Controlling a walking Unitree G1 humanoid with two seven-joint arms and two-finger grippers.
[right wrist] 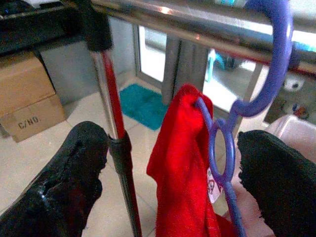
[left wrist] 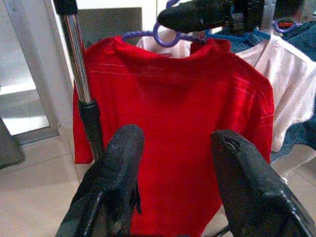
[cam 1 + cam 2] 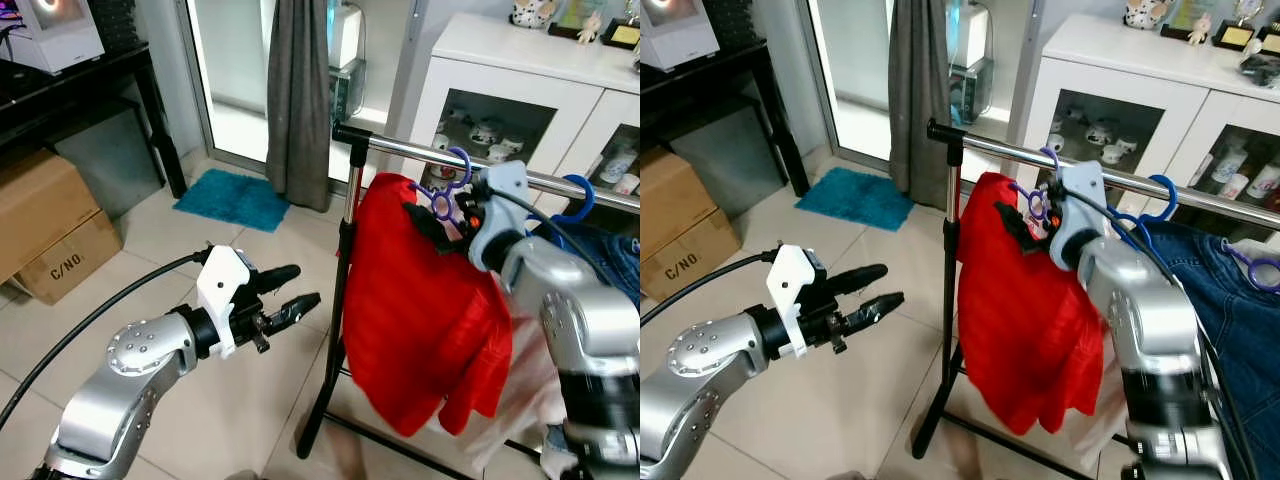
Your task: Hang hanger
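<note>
- Hanging on the rail (image 3: 560, 185): purple hanger (image 1: 229, 143) carrying a red shirt (image 3: 420, 300), hook curling over the bar near the rail's upright post (image 3: 350, 200).
- Hovering at the hanger's neck: right gripper (image 1: 170, 163), jaws spread wide, hanger lying between the fingers untouched.
- Running crosswise to the rail: hanger's long axis.
- Waiting well apart, nearer the floor (image 3: 200, 400): left gripper (image 3: 285, 295), jaws parted, holding nothing.
- Judging the right arm nearer for any final adjusting.

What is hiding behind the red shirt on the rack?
Behind the red shirt hangs a pale pink garment, and past it some blue denim. The shirt covers most of the pink one, so what kind of garment it is cannot be told.
</note>
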